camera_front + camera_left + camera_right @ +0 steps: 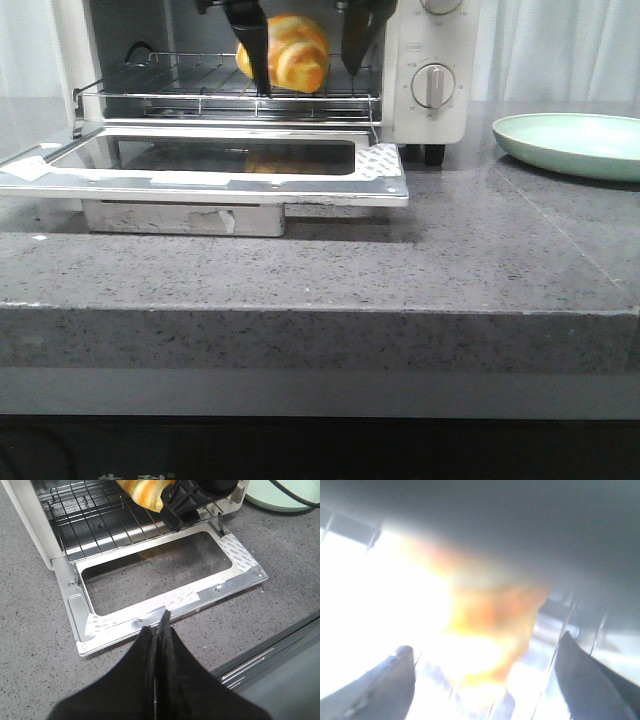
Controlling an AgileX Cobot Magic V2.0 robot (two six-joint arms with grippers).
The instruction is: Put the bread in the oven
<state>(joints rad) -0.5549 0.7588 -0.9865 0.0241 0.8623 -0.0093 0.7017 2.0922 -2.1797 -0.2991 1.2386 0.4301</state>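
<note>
The white oven (430,40) stands at the back with its glass door (220,185) folded down flat. The golden striped bread (285,52) is inside the oven mouth, low over the wire rack (180,97). My right gripper (307,80) reaches in from above with its fingers spread wide on either side of the bread. The right wrist view shows the bread (490,625) as a blur between the parted fingers of the gripper (486,645). My left gripper (162,617) is shut and empty, hovering above the counter in front of the door (70,580). The bread (145,492) also shows there.
A pale green plate (570,145) lies on the grey counter to the right of the oven; it also shows in the left wrist view (280,495). The open door juts towards the counter's front edge (320,310). Oven dials (433,85) face forward.
</note>
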